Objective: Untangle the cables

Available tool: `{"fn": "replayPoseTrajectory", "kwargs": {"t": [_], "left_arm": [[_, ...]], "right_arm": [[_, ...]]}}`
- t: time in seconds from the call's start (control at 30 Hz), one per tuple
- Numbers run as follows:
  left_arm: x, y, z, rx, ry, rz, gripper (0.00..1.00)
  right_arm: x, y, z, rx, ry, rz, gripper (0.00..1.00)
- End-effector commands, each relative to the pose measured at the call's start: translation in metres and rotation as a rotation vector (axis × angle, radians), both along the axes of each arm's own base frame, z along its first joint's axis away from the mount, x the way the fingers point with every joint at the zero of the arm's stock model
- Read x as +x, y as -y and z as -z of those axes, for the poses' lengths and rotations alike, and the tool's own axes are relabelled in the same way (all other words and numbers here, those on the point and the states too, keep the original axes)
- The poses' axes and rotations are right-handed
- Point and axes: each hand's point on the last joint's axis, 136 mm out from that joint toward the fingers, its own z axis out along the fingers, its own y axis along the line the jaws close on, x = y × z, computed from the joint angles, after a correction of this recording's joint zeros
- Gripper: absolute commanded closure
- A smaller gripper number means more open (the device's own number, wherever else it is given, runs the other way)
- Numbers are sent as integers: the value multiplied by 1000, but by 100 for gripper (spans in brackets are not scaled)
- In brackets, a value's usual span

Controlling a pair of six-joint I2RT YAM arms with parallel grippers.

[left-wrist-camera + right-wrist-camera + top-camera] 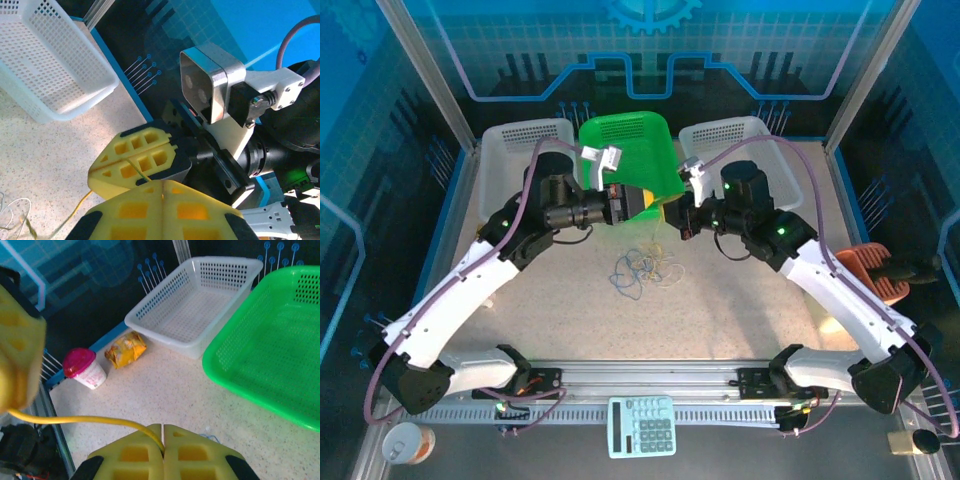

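A small heap of thin cables (642,270), blue-grey, whitish and yellowish, lies in loops on the table's middle. Both grippers meet tip to tip high above it, in front of the green basket (630,150). My left gripper (655,205) (163,187) is shut, and a thin yellow cable (140,172) runs into its seam. My right gripper (672,212) (163,440) is shut on the same yellow cable (75,419), which arcs left to the other gripper's fingers (17,365). A slack yellow strand (77,212) hangs down to the heap.
White baskets stand at the back left (525,150) and back right (745,140). A pink-lidded cup (82,367) and a yellow snack bag (125,349) sit by the table's edge. A calculator (642,425) lies on the near rail, and an orange object (870,272) sits at the right.
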Motion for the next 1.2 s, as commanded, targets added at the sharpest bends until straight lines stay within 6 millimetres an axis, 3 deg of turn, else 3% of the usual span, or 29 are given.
{"fn": "replayPoseTrajectory", "kwargs": {"t": [0.0, 0.1, 0.13, 0.2, 0.33, 0.57, 0.87, 1.17], "left_arm": [[3, -8, -7, -4, 19, -43, 81], [5, -17, 2, -5, 22, -98, 51], [6, -22, 5, -6, 26, -120, 45], [5, -33, 11, -8, 30, -166, 34], [1, -54, 35, 9, 39, -245, 24], [-4, -62, 72, 109, 63, -243, 19], [4, -33, 76, 114, 67, -139, 19], [8, -2, 93, 127, 50, -49, 18]], "right_arm": [[3, 8, -41, 62, 82, 47, 100], [5, 16, -56, 81, 101, 91, 100], [6, 19, -60, 89, 101, 107, 100], [7, 22, -68, 108, 101, 125, 100], [6, 23, -82, 149, 97, 136, 100], [6, 15, -92, 192, 83, 104, 100], [8, 9, -88, 202, 53, 86, 100], [11, 3, -79, 192, 27, 81, 100]]}}
